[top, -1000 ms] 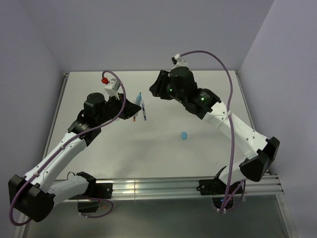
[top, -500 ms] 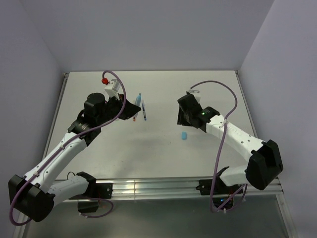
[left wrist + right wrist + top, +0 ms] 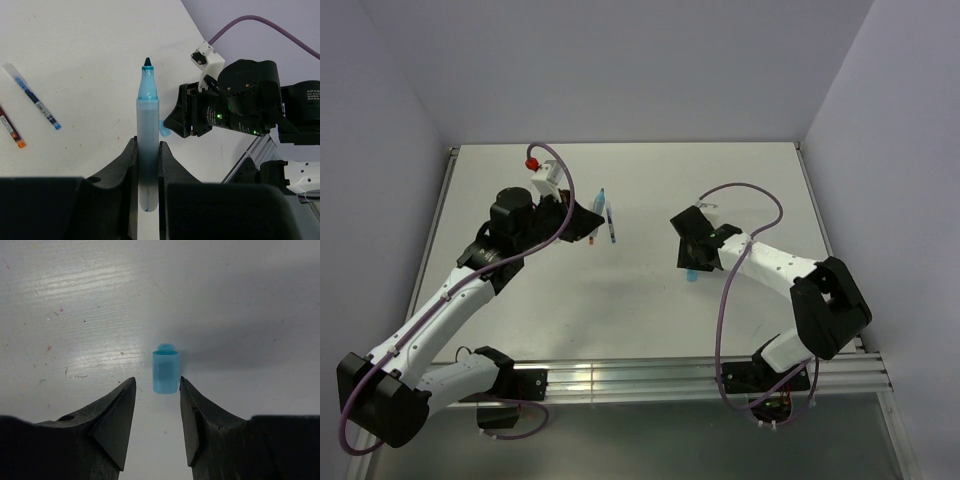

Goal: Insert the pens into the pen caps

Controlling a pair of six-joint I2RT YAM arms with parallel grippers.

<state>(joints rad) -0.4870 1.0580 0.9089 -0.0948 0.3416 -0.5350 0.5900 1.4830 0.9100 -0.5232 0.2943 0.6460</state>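
From above, the left gripper point(image 3: 586, 220) holds the light blue marker point(image 3: 600, 196) well to the left of the light blue cap point(image 3: 691, 273). The right gripper point(image 3: 688, 262) hangs directly over that cap. The dark blue pen point(image 3: 611, 225) and the red pen point(image 3: 592, 240) lie on the surface point(image 3: 750, 180), also well left of the cap.

In the left wrist view, the jaws pinch the marker's lower barrel. The nib is left bare, probably so the cap can be pushed on.

In the right wrist view, the jaws are spread and flank the cap without touching it. They look lined up to pinch its sides.
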